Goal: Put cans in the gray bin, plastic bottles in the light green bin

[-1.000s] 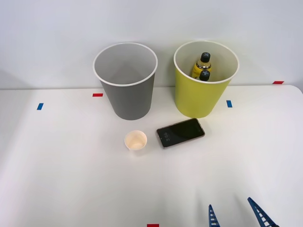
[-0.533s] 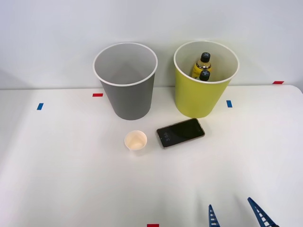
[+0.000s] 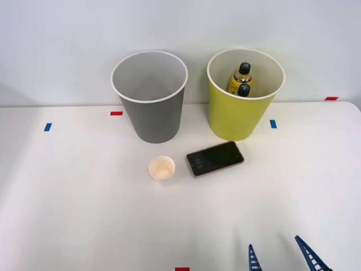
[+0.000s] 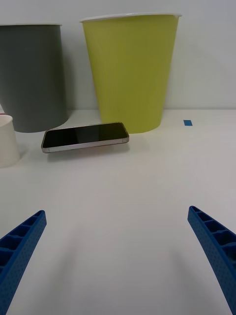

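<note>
1. Right gripper: low over the near edge of the white table, blue ribbed fingers spread wide apart, nothing between them.
2. Light green bin: upright on the table, well ahead of the gripper and slightly to its left in the front view; directly ahead in the wrist view.
3. Plastic bottles: two, black-capped, with yellow contents, standing inside the light green bin, one just in front of the other.
4. Gray bin: upright, far ahead of the gripper and further to its left, just beside the light green bin without touching it; also at the wrist view's edge. Pale inside wall visible; contents at the bottom cannot be told.
5. Phone: dark screen up, flat on the table between the gripper and the light green bin, just in front of that bin's base; in the wrist view lying crosswise ahead of the open fingers.
6. Paper cup: small, cream, upright and open-topped, ahead and to the left of the gripper, near the phone's left end and in front of the gray bin.
7. Tape marks: blue and red pieces stuck flat on the table around the bins.
</note>
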{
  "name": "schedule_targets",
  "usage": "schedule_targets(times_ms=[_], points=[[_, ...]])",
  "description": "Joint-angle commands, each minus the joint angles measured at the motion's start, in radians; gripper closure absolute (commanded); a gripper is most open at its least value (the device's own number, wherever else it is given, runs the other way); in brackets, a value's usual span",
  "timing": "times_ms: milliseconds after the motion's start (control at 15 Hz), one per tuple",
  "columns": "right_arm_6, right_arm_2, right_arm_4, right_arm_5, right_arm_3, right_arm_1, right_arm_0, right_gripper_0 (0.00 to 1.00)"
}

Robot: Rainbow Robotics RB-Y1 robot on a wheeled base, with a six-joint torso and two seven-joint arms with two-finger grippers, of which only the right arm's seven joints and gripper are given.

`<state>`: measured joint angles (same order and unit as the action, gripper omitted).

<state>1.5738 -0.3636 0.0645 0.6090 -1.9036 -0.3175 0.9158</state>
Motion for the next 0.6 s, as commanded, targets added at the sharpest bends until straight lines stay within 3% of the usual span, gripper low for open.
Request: schedule_targets(times_ms=[67,600], points=[[0.000,0.000,0.000,0.000,0.000,0.000,0.000,0.00],[0.000,0.000,0.000,0.000,0.000,0.000,0.000,0.00]])
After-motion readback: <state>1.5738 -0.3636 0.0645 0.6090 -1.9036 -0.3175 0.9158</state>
